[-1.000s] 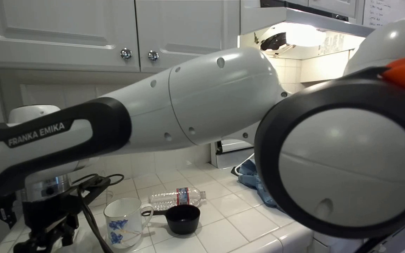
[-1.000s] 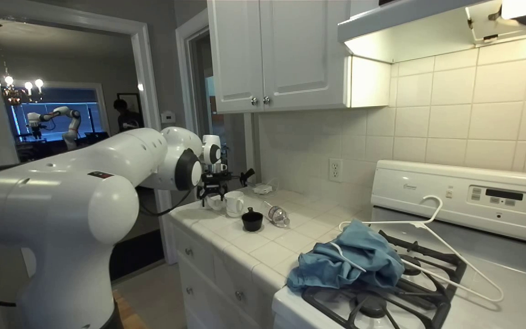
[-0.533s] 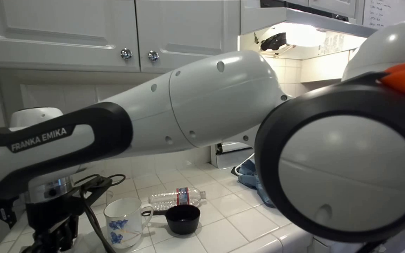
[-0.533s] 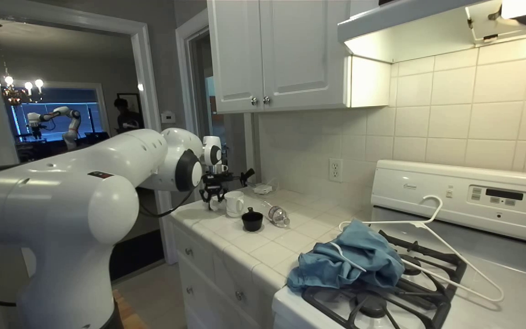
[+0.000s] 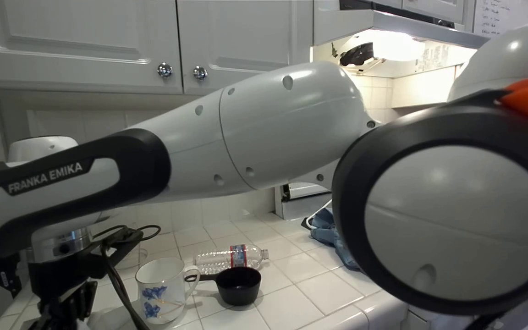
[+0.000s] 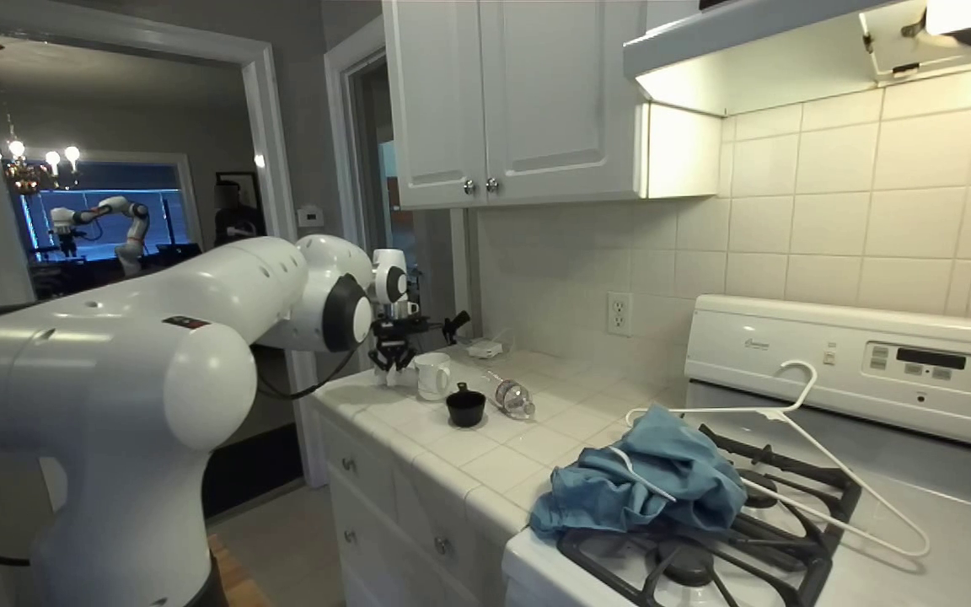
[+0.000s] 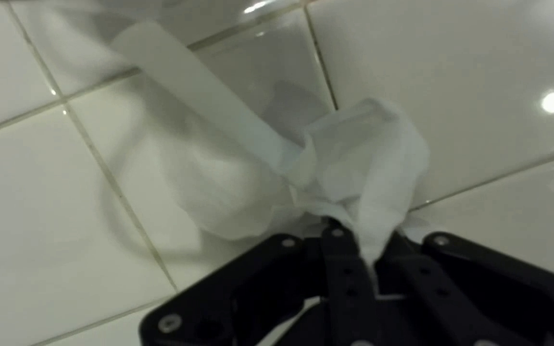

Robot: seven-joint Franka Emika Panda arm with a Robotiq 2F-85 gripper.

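Note:
My gripper (image 7: 368, 233) is shut on a crumpled white tissue-like piece (image 7: 392, 163), a fold of it pinched between the fingers. More thin white material (image 7: 224, 192) spreads to the left over the tiles. A pale straight bar (image 7: 200, 91) reaches the crumple from the upper left; whether it belongs to it I cannot tell. In an exterior view the gripper (image 6: 392, 362) hangs low over the counter, just beside a white mug (image 6: 432, 376). That mug (image 5: 161, 293) has blue flowers. Its handle side faces a black measuring cup (image 5: 239, 286).
A clear plastic bottle (image 5: 232, 256) lies behind the measuring cup. Blue cloth (image 6: 641, 480) and a white hanger (image 6: 806, 388) rest on the stove top (image 6: 890, 497). White cabinets (image 6: 536, 101) overhang the tiled counter (image 6: 485, 459). A small white device (image 6: 485, 348) sits at the back.
The gripper came down, its spread fingers drew together on the white piece, and it has risen slightly since half a second ago. Mug, cup and bottle have stayed put.

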